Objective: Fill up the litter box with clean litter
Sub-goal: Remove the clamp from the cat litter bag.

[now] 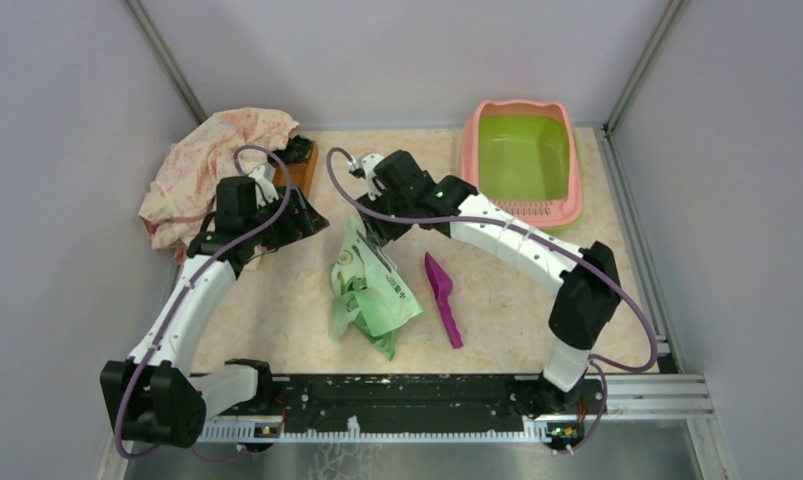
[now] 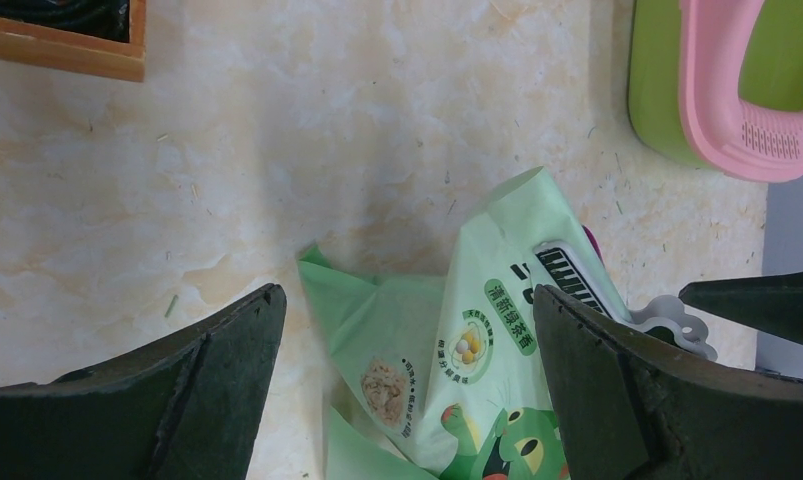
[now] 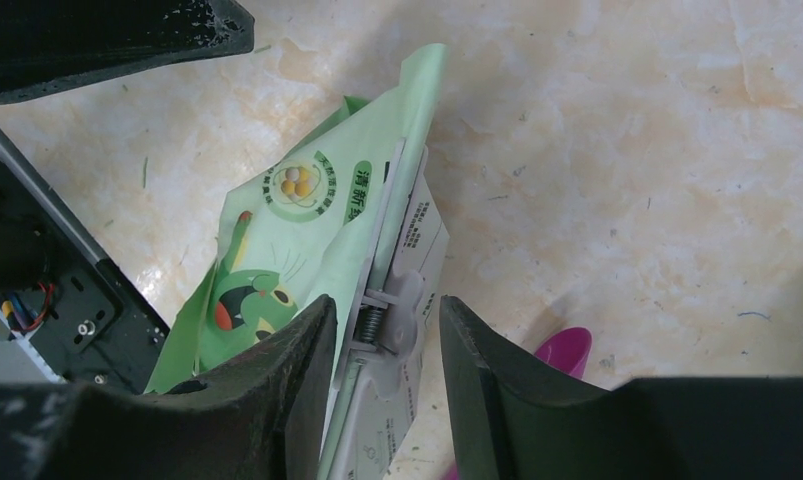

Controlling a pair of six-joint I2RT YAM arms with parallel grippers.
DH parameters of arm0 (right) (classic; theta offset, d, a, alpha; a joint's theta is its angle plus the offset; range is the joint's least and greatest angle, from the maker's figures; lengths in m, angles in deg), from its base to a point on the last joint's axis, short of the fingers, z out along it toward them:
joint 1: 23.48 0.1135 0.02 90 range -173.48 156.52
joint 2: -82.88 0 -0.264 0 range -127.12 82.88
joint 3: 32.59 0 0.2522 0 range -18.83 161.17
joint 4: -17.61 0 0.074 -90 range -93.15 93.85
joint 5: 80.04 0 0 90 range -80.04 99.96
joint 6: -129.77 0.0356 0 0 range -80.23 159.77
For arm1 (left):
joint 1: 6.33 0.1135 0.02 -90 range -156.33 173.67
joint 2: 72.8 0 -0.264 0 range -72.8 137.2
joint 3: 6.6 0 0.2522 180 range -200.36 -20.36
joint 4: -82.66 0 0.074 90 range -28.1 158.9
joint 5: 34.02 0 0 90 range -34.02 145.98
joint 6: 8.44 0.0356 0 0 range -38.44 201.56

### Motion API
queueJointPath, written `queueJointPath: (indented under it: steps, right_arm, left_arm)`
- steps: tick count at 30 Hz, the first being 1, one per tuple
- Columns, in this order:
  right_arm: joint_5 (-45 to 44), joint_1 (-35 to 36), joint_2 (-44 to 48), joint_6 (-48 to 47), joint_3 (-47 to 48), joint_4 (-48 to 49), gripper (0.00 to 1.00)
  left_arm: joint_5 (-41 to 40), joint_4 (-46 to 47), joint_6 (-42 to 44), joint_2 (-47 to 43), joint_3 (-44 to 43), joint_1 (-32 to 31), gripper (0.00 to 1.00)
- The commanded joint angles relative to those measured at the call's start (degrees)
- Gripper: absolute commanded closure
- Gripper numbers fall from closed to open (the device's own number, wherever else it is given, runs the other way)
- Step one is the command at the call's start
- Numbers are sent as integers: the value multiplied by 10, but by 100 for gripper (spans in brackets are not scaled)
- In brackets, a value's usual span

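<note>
The litter box (image 1: 470, 150) is sitting at the far right corner of the marbled cream table (image 1: 277, 310), with the right arm passing close by its near edge. It is a smooth, rounded rectangular tray of moulded plastic, its pink rim wrapping a glossy lime-green basin, with a slotted pink ledge running along the end nearest the arms. In the middle of the table a thin, crinkled light green bag (image 1: 372, 295) is standing upright and creased, printed with a cartoon cat face and round labels. The right gripper (image 3: 385, 305) is reaching down over the bag's upper end, its dark, matte fingers standing on either side of a pale grey plastic clip (image 3: 407, 285) with a small metal spring. The jaws are partly drawn in around it, but I cannot tell whether they are actually pinching it. The left gripper (image 2: 407, 300) is hovering just left of the bag with its jaws spread wide apart, holding nothing. A slim purple scoop (image 1: 443, 298) is lying just right of the bag, a rumpled pink floral cloth (image 1: 212, 170) is heaped at the far left, and a brown wooden tray (image 2: 77, 55) is sitting beside it.
</note>
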Motion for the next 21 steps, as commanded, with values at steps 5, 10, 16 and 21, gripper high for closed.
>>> queueJointPath:
  steps: [5, 10, 16, 21]
  right_arm:
    - [-2, 6, 11, 3, 22, 12, 62]
    - [-9, 7, 7, 2, 26, -2, 75]
    - [-23, 12, 4, 0, 40, -19, 100]
    - [-25, 12, 19, 9, 53, -17, 100]
  left_arm:
    - [4, 13, 7, -2, 3, -6, 1]
    - [4, 10, 7, -3, -1, -6, 1]
    - [3, 6, 9, -3, -5, -6, 1]
    - [0, 2, 12, -5, -8, -6, 1]
